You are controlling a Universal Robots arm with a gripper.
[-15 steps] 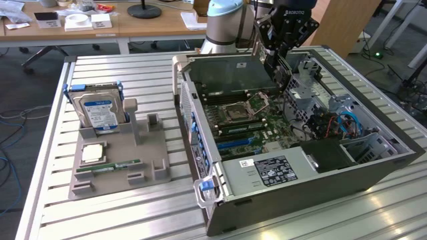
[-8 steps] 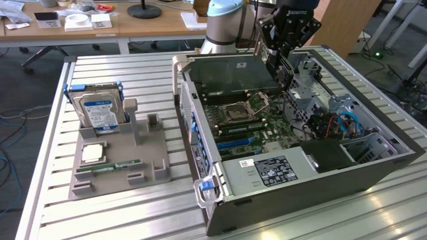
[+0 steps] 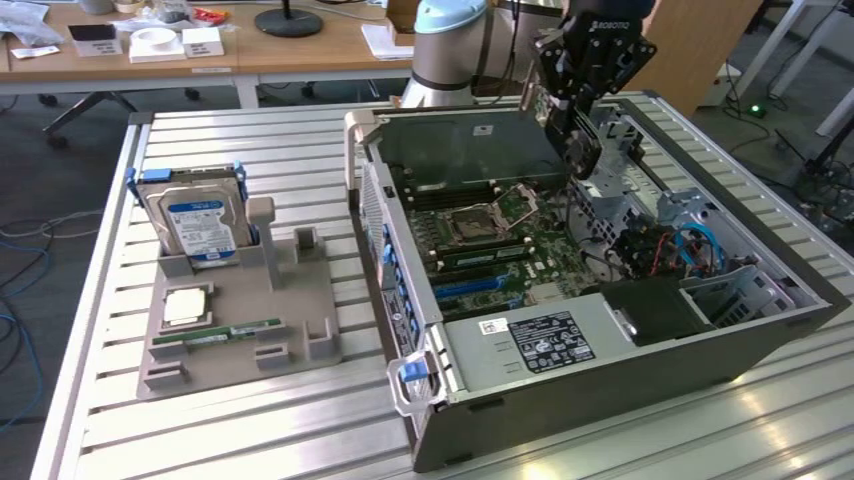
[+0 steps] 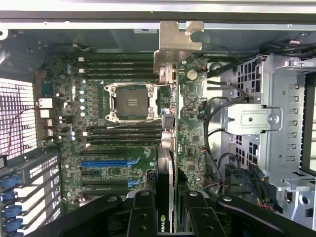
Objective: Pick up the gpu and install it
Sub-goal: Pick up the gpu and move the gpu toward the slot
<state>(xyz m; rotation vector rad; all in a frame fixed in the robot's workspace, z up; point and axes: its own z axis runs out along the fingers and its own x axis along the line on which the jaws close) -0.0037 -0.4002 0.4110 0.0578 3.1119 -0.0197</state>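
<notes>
My gripper (image 3: 589,95) hangs over the open computer case (image 3: 747,335), near its far side, and is shut on the gpu (image 3: 583,150), which hangs edge-down above the motherboard (image 3: 501,250). In the wrist view the gpu (image 4: 185,128) runs away from the camera between the two black fingers (image 4: 142,217). Its silver end bracket (image 4: 174,42) is at the far end, close to the case wall. The gripper (image 4: 169,217) clamps the card's near end. Below it lie the motherboard (image 4: 98,148) and its blue expansion slots (image 4: 106,162).
On the exterior view's left, a grey fixture tray (image 3: 314,300) carries a hard drive (image 3: 198,215), a processor (image 3: 184,305) and a green memory stick (image 3: 220,332). Inside the case are the processor socket (image 4: 131,101), a metal drive cage (image 4: 266,118), loose cables (image 3: 687,250) and the power supply (image 3: 534,340).
</notes>
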